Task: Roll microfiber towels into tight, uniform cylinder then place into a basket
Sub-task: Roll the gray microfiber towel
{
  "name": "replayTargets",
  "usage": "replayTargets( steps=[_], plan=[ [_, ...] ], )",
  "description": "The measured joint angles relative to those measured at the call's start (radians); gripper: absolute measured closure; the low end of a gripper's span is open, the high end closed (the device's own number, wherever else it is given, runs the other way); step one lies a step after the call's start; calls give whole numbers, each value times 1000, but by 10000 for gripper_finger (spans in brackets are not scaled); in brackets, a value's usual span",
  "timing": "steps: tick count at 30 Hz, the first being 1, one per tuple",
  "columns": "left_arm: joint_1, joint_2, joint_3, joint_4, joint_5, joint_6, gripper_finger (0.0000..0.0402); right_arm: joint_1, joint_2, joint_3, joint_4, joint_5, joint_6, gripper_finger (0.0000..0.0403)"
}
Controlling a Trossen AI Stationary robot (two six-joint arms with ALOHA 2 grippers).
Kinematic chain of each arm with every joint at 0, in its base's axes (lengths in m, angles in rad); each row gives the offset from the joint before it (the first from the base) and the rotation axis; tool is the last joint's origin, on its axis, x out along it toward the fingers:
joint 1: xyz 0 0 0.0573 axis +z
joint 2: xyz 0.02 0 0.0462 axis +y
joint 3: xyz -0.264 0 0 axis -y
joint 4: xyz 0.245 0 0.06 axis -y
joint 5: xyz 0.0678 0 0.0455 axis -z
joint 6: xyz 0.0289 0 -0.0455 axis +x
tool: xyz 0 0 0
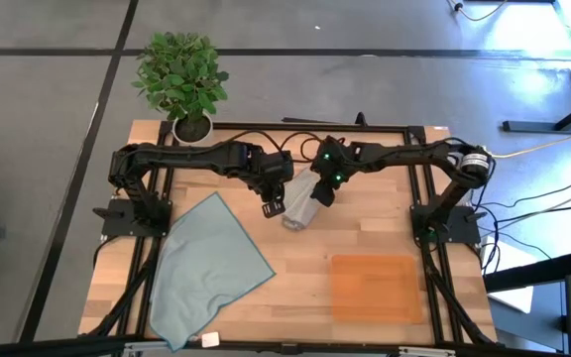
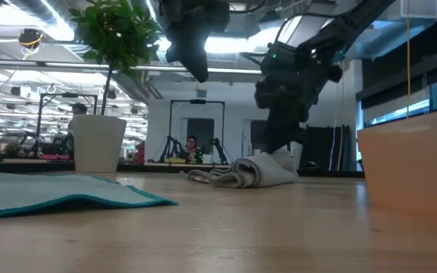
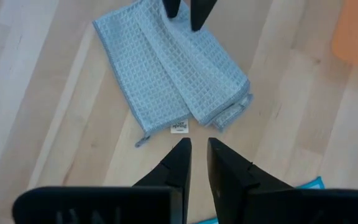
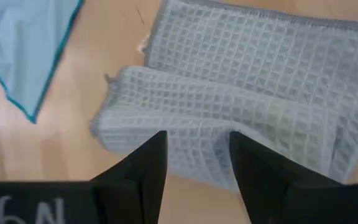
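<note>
Teal towel lies apart from the grey towel, whose loose fold may unroll if right gripper, parted around it, slips; left gripper hovers beside it, fingers nearly together.

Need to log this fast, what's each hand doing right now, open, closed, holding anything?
Left hand: nearly closed, empty, raised above the grey towel.
Right hand: partly open, fingers astride a fold of the grey towel; a firm grip cannot be told.
</note>
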Motion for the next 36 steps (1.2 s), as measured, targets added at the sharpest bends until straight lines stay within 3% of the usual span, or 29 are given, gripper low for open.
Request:
replayTargets(
  steps=[12, 23, 27, 36],
  plan=[
    [0, 0, 0, 0, 0, -2, 360, -18, 123, 0, 116, -1, -12, 229],
    [0, 0, 0, 0, 0, -2, 360, -47, 133, 4, 127, -2, 42, 229],
    [0, 0, 0, 1, 0, -3, 360, -47, 133, 1, 126, 63, 52, 229],
    [-34, 2, -95, 63, 0, -41, 360, -48, 133, 1, 151, 97, 335, 229]
  ],
)
